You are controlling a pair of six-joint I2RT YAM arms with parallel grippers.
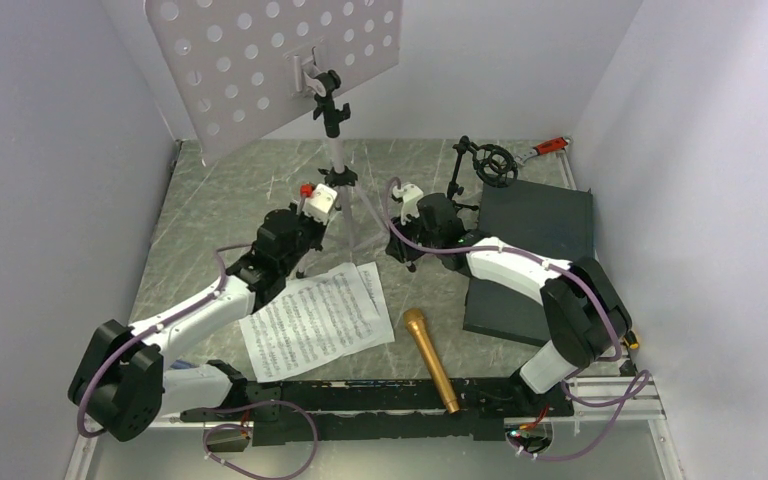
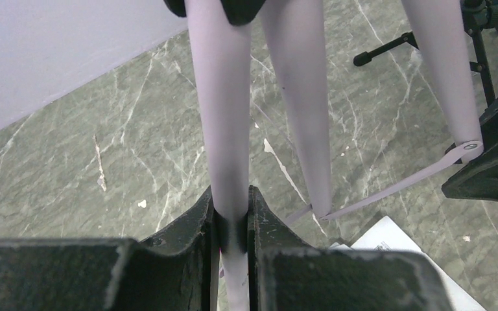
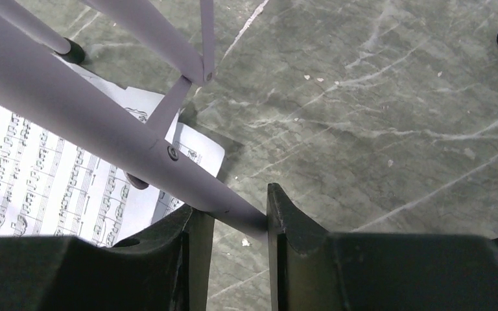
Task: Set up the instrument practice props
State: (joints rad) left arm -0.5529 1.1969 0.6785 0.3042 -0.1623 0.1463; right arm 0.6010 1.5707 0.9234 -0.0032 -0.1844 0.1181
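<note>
Top view, with the arm bases at 6 o'clock. The green marbled tabletop (image 1: pixel 210 200) carries everything you are working with.

- **Stand:** The pale lilac tripod music stand (image 1: pixel 270 60) stands upright toward 12 o'clock. Its perforated desk is tilted, and its legs are spread between your two grippers.
- **Slab:** A dark grey flat slab (image 1: pixel 535 230) lies at 3 o'clock.
- **Sheets:** Two white printed music sheets (image 1: pixel 310 320) lie overlapped and flat at 7 o'clock, just beside the stand's near legs.
- **Mic stand:** The small black tripod mic stand (image 1: pixel 485 165), with its ring mount on top, sits at 1 o'clock by the slab's far edge.
- **Microphone:** The gold handheld microphone (image 1: pixel 430 358) lies flat at 6 o'clock, between the sheets and the slab, with its head pointing to 11 o'clock.
- **Left gripper:** Your left gripper (image 2: pixel 232 227) is clamped narrow on one lilac leg, with both fingers pressing it.
- **Right gripper:** Your right gripper (image 3: pixel 240 220) is closed on another leg. The leg is wedged aslant between both fingers, and tabletop shows in the gap beside it.
- **Wrench:** A red-handled wrench (image 1: pixel 550 147) lies at the far 2 o'clock corner.
</note>
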